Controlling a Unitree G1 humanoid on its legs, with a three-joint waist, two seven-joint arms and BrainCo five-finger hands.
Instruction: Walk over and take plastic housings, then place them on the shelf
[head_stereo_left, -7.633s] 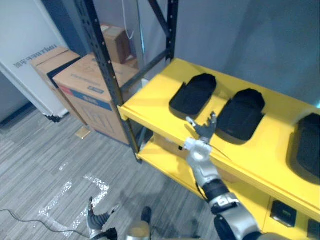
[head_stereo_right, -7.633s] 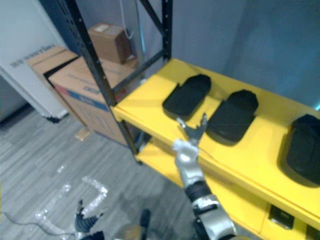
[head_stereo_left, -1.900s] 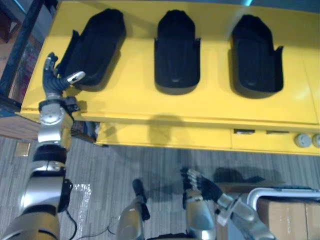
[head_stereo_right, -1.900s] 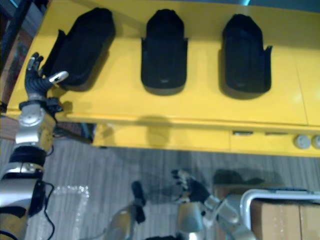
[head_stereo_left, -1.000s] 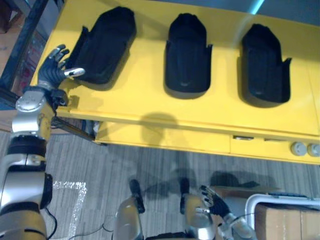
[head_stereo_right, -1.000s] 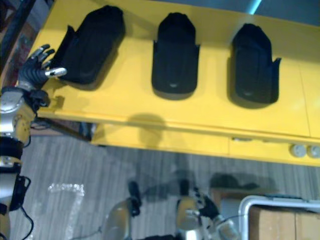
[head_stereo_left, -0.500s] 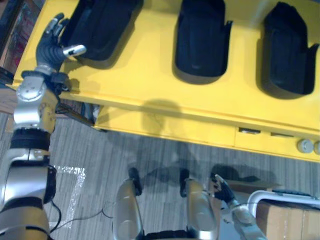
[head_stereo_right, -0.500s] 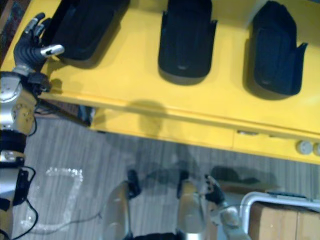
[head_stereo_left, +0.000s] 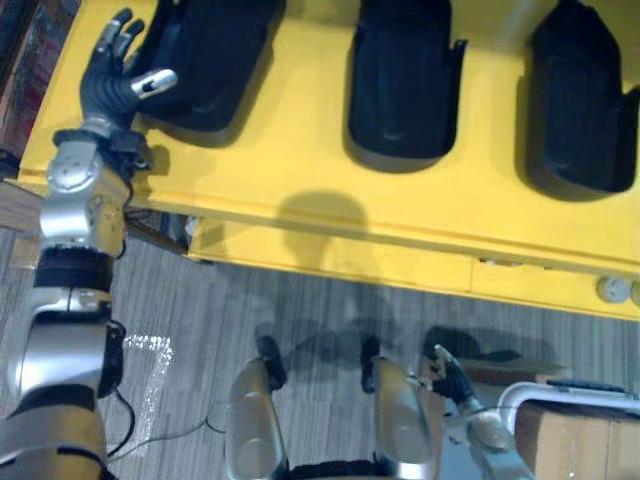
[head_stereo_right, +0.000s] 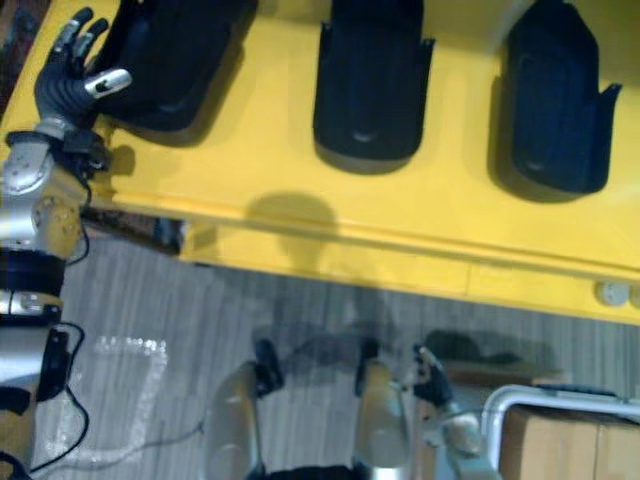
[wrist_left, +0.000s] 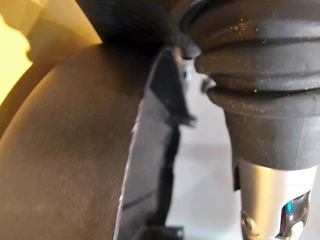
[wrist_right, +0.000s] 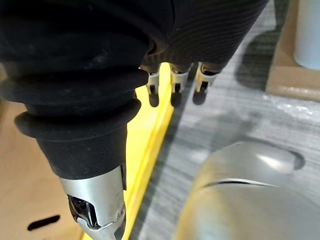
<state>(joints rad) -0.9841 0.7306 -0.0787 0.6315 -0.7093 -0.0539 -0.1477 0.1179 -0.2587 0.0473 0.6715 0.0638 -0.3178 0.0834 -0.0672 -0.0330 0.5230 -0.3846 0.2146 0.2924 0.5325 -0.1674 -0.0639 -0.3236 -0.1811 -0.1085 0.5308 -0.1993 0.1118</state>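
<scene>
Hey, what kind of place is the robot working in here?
Probably a warehouse or factory storeroom: a yellow shelf holds three black plastic housings in a row, with a cardboard box low down beside it.

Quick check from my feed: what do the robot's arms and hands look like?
The arms are silver-grey jointed segments with black bands, clearest on the left arm. The left hand and right hand have silver fingers with dark tips. A dark ribbed cover wraps the back of each hand and its wrist.
</scene>
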